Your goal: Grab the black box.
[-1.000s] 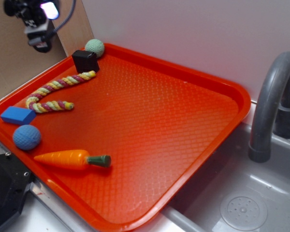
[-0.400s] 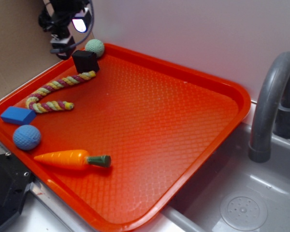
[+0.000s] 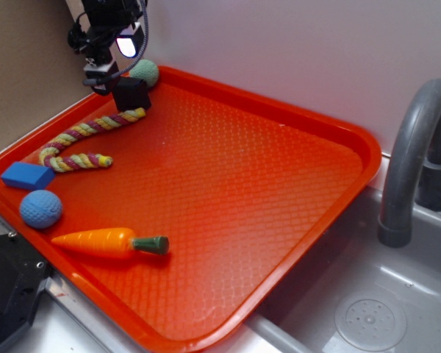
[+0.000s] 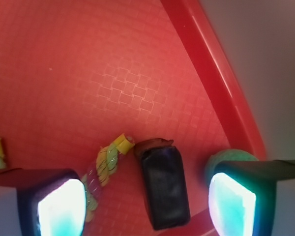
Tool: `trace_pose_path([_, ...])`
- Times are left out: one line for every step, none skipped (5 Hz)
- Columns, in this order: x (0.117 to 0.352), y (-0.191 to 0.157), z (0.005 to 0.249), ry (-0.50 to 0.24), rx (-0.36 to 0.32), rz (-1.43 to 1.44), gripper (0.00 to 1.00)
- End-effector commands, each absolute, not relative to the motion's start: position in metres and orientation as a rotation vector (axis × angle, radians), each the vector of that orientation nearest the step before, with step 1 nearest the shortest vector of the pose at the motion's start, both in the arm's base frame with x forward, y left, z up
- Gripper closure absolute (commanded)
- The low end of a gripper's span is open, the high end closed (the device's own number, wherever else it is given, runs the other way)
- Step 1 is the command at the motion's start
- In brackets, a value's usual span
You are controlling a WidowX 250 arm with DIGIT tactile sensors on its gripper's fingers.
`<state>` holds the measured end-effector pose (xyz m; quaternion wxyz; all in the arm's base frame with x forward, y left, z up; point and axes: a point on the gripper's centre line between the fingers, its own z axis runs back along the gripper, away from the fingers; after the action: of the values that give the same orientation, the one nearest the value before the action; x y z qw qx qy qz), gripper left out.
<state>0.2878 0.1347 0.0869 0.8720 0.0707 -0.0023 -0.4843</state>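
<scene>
The black box (image 3: 131,93) stands in the far left corner of the orange tray (image 3: 279,184), next to a green ball (image 3: 145,71). My gripper (image 3: 106,73) hovers just above and left of the box, open. In the wrist view the black box (image 4: 164,187) lies between my two lit fingertips (image 4: 61,206), with clear gaps on both sides. The gripper (image 4: 147,209) holds nothing. The green ball (image 4: 228,160) sits partly behind the right finger.
A yellow-and-pink rope (image 3: 84,140) ends right beside the box; the rope end (image 4: 110,157) lies between the jaws. A blue block (image 3: 27,176), a blue ball (image 3: 40,209) and a toy carrot (image 3: 106,241) lie at the tray's left. A grey faucet (image 3: 411,162) and sink (image 3: 367,309) are right.
My gripper has moved right and down from the upper left corner to just above the black box. Nothing on the tray has shifted.
</scene>
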Motion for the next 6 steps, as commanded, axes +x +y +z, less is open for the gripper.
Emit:
trace_pose_path([0.256,0.153,0.063,0.072,0.162,-1.008,0.0])
trace_pose_path([0.237,0.151,0.066,0.104,0.169,-0.953,1.0])
trace_pose_path([0.228,0.146,0.072,0.119,0.178,-0.945,1.0])
trace_pose_path([0.219,0.142,0.088,0.102,0.181,-0.955,1.0])
trace_pose_path([0.222,0.136,0.106,0.062,0.22,-0.946,0.0])
trace_pose_path([0.224,0.133,0.128,0.016,0.237,-0.927,0.0])
